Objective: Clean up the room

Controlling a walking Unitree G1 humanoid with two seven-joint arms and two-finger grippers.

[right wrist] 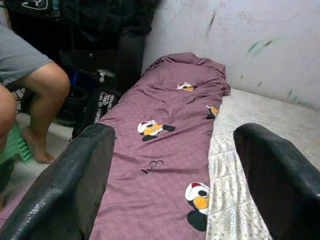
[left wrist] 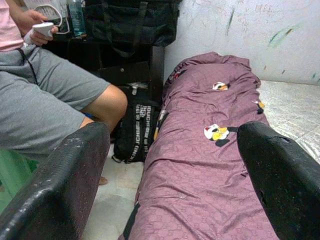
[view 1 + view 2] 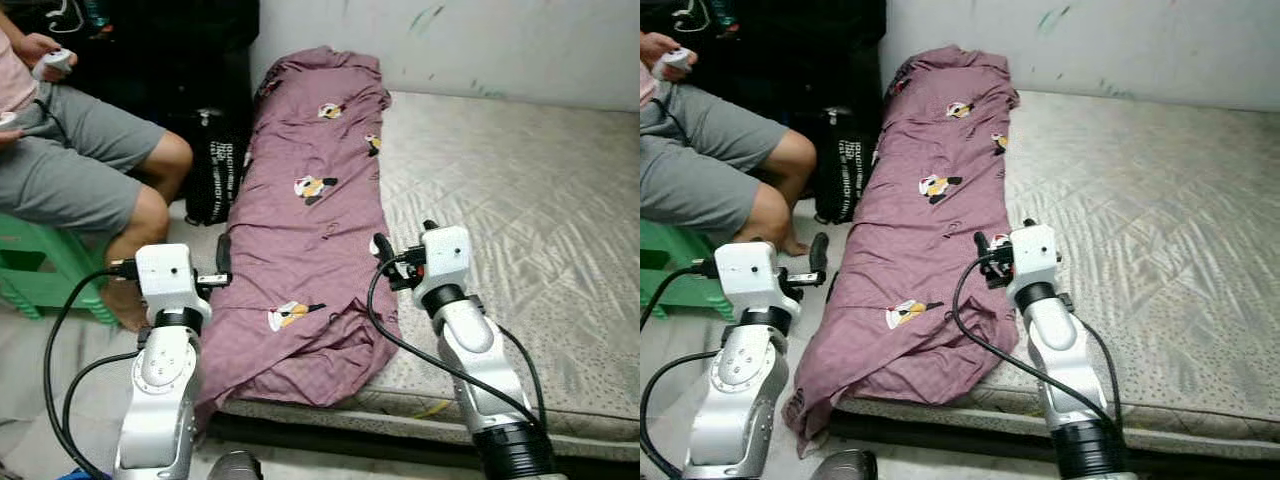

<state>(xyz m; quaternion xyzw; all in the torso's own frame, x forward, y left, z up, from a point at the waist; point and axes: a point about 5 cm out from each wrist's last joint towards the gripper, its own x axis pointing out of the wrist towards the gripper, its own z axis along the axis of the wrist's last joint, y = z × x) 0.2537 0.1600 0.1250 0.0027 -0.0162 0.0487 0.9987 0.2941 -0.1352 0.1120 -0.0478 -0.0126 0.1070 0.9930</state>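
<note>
With both the left gripper (image 2: 170, 185) and right gripper (image 1: 172, 185) spread wide and empty, grabbing the purple blanket (image 3: 305, 215) could snag the black bag (image 3: 212, 165) at its 9 o'clock.

Mauve blanket (image 3: 310, 210) with penguin prints, pale grey quilted mattress (image 3: 520, 220), green stool (image 3: 40, 265)

A pale mattress (image 3: 520, 190) carries a purple blanket (image 3: 305, 230) (penguin-printed) along its left edge.
</note>
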